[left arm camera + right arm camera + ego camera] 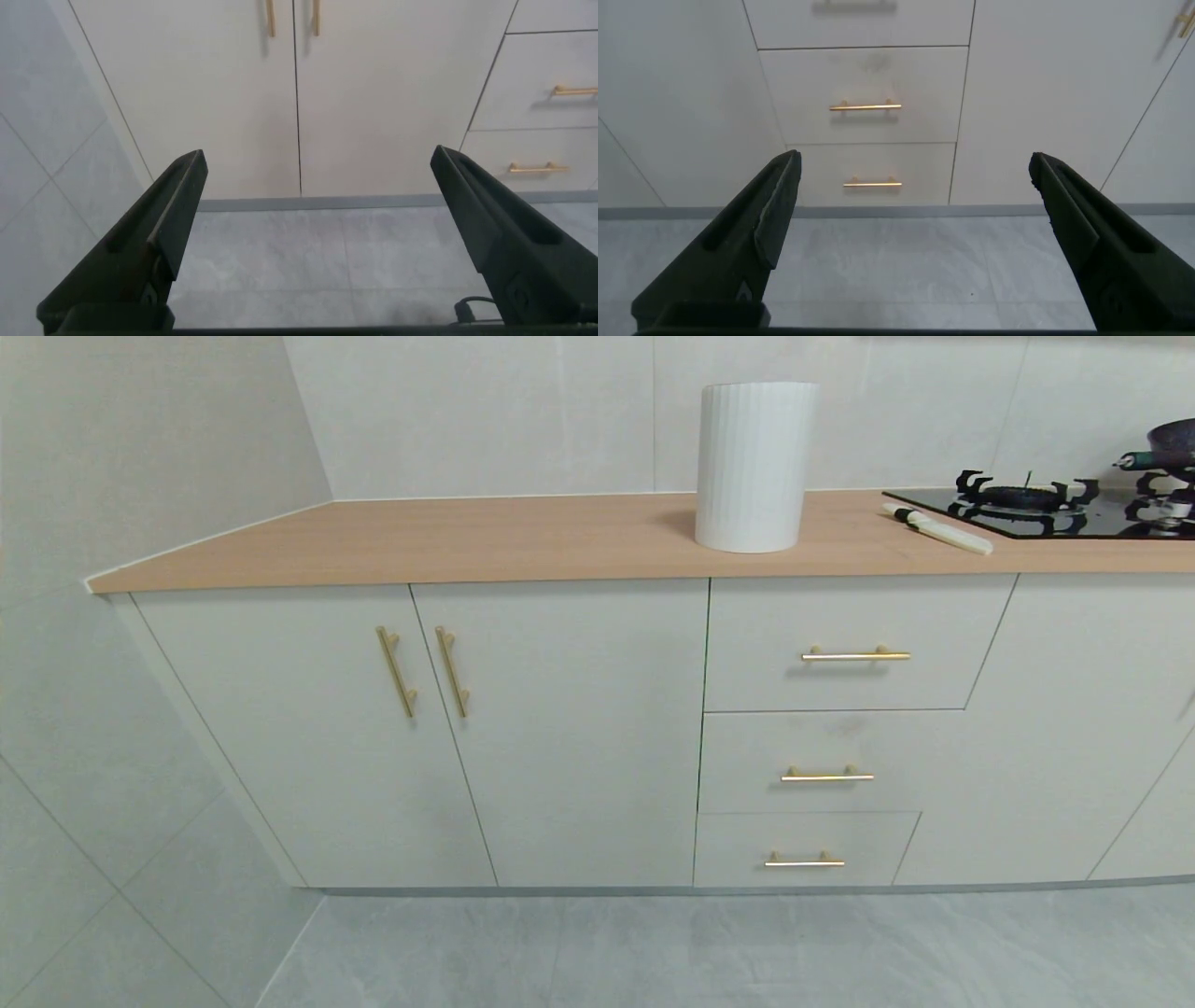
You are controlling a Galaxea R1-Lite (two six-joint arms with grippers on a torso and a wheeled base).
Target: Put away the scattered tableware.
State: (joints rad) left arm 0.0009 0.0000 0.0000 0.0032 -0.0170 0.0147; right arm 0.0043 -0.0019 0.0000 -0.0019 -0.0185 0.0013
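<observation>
Tableware on show is one pale utensil (936,528) with a dark end, perhaps a knife. It lies flat on the wooden countertop (467,537) at about 2 o'clock from where I stand, its dark end at the far left corner of the black gas hob (1046,509). At its 9 o'clock, a short way off, a tall white ribbed canister (754,467) stands upright. A dark pan (1172,443) sits on the hob's far burner, at roughly 2 o'clock from the utensil.

Under the counter, the double doors (420,737) with brass handles are shut. So are the three drawers (840,658) at their 3 o'clock.

The left gripper (318,157) hangs low over the grey floor (653,952), facing the double doors. Its jaws are spread wide with nothing between them. The right gripper (915,159) hangs low before the lower drawers, jaws likewise wide apart and empty. Both are well away from the utensil.
</observation>
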